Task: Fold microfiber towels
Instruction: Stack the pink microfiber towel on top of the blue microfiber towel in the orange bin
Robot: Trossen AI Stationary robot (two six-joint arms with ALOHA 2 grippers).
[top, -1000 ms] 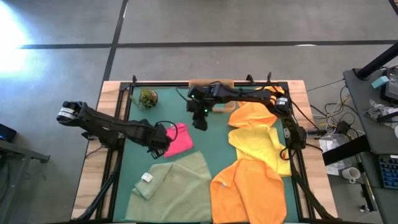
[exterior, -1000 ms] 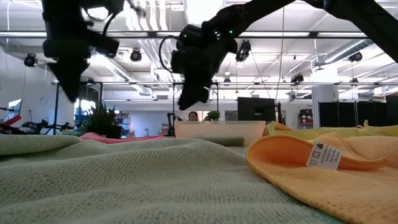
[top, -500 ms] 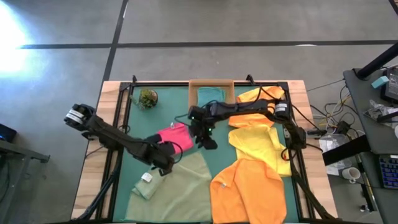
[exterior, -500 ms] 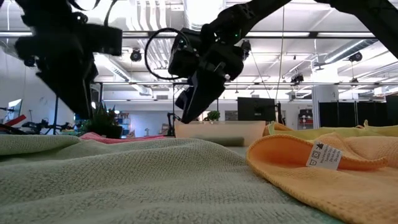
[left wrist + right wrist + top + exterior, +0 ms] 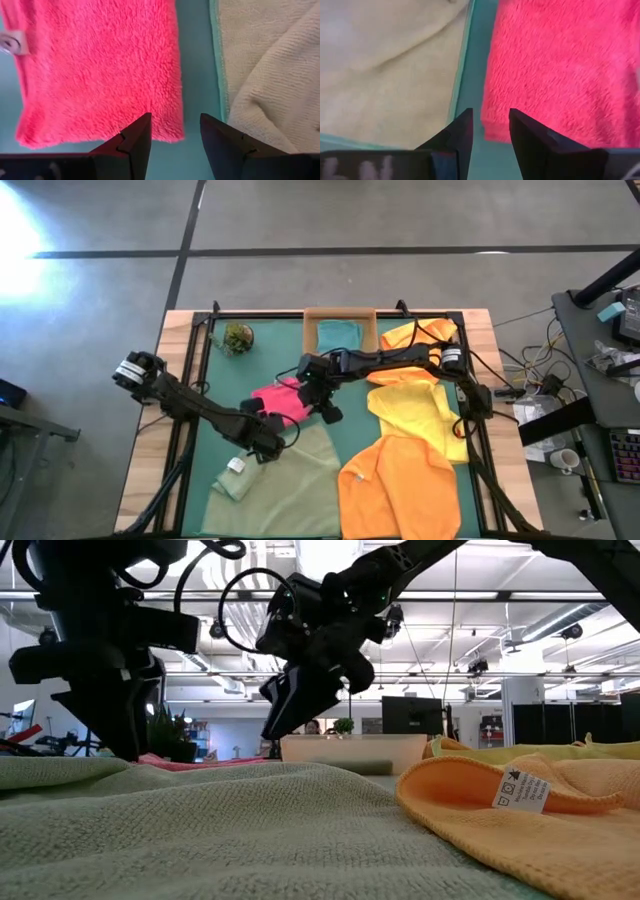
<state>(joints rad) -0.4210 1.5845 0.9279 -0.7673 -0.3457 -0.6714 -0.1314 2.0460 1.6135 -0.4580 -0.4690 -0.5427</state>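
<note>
Flanking the small rumpled hot pink microfiber towel [image 5: 281, 401] near the counter's middle: left claw [image 5: 172, 134] spread above its near edge, right claw [image 5: 491, 127] spread above its right corner, neither yet pinching.

High view: straight down over whole counter [image 5: 180, 330]. Low view: counter height, level across cloths into room, very near. Left wrist view: close, looking down past own fingers [image 5: 132, 142] at pink towel [image 5: 100, 65] edge. Right wrist view: same closeness, same pink towel and sage towel [image 5: 385, 60], from opposite side.
</note>
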